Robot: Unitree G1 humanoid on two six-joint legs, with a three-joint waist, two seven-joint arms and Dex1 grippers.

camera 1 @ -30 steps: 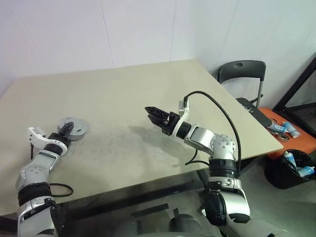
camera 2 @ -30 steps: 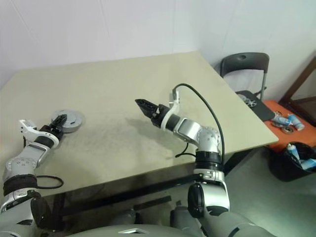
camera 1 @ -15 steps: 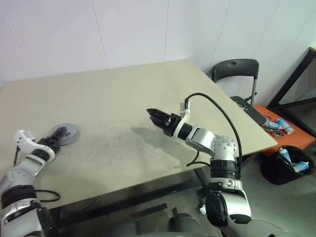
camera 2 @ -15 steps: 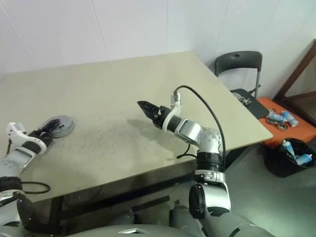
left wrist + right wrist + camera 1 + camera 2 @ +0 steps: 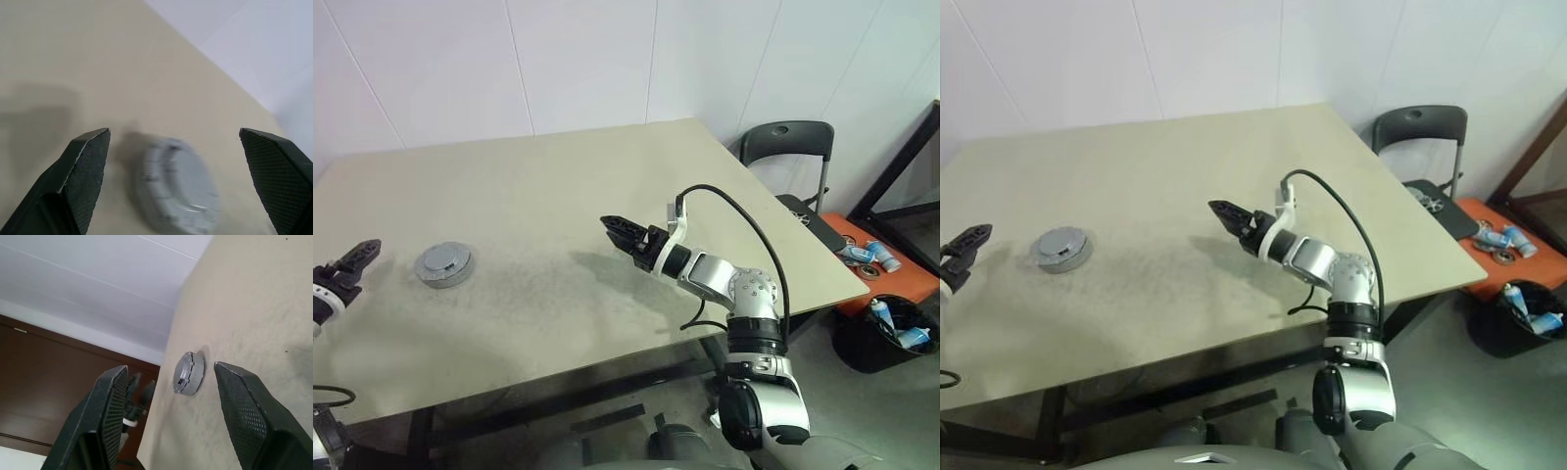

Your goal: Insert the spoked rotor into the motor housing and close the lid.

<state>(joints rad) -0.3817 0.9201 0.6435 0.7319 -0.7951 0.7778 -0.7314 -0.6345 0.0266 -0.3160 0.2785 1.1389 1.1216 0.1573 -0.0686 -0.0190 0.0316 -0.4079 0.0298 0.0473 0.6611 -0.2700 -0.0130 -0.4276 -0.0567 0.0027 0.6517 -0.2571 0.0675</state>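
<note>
The lid (image 5: 443, 262) is sitting closed on the motor housing (image 5: 442, 275), the stack lying flat on the desk (image 5: 558, 206) near its left side. My left gripper (image 5: 348, 264) is hanging released and empty just to the left of the stack, apart from it. My right gripper (image 5: 623, 231) is hovering mid-desk, well apart to the right, empty with its jaws parted. I am judging the left arm far nearer if the lid needs pressing.
</note>
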